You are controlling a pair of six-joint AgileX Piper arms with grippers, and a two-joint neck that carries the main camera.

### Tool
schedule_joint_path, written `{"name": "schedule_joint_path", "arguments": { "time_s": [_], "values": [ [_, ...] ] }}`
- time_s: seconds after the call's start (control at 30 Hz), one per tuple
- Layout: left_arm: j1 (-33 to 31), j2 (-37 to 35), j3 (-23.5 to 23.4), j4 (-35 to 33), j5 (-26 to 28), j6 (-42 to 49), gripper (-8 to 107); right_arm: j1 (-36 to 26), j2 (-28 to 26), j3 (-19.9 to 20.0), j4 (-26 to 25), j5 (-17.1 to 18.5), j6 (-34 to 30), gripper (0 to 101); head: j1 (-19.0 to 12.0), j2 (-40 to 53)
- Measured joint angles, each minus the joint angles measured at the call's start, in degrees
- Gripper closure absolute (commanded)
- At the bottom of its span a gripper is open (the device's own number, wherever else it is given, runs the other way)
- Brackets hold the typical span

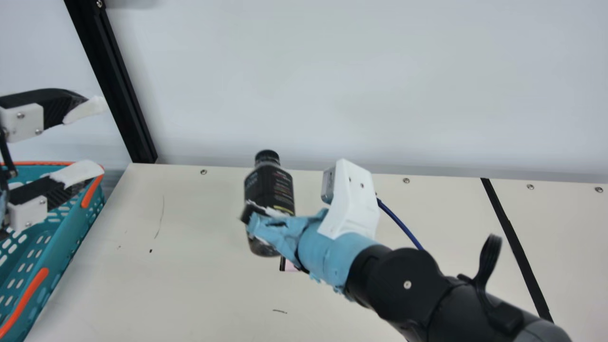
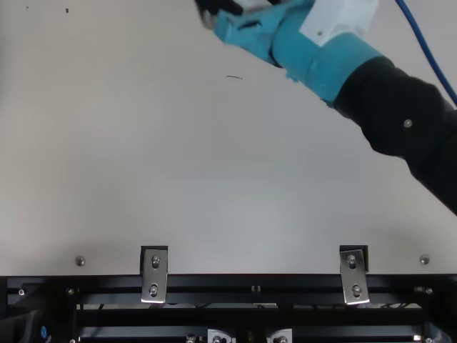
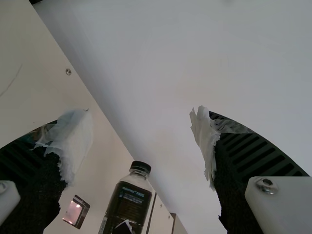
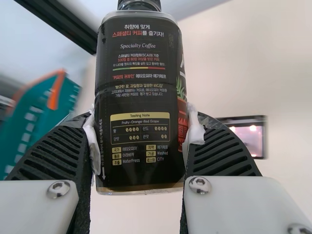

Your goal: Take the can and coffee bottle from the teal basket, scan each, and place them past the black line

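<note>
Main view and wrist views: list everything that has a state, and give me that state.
Coffee bottle: roughly upright, lifted off the table
Bottle cap: on
Right gripper: fingers closed on the bottle
Left gripper: open, empty
Teal basket: upright, open-topped
Dark-framed pinkish panel: lying on the table

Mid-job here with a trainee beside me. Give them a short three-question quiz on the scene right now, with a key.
1. Fill in: in the main view, the black line lies to the ____ of the coffee bottle.
2. True or false: the left gripper stands open.
3. What does the right gripper hold?
A) a can
B) the coffee bottle
C) a cup

Key: 1 right; 2 true; 3 B
</note>
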Motion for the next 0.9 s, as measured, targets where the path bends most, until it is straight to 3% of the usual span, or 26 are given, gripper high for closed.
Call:
{"name": "schedule_joint_path", "arguments": {
  "time_s": [0.23, 0.37, 0.9],
  "values": [
    [0.0, 0.0, 0.0, 0.0, 0.0, 0.0, 9, -2.3, 1.3, 4.7, -5.9, -1.7, -3.2, 101, 0.3, 0.0],
    [0.0, 0.0, 0.0, 0.0, 0.0, 0.0, 9, -3.4, 1.6, 6.0, -6.4, -2.2, -5.3, 101, 0.0, 0.0],
    [0.0, 0.0, 0.0, 0.0, 0.0, 0.0, 9, -4.5, 3.2, 6.2, 0.8, -4.6, -17.7, 101, 0.0, 0.0]
  ]
}}
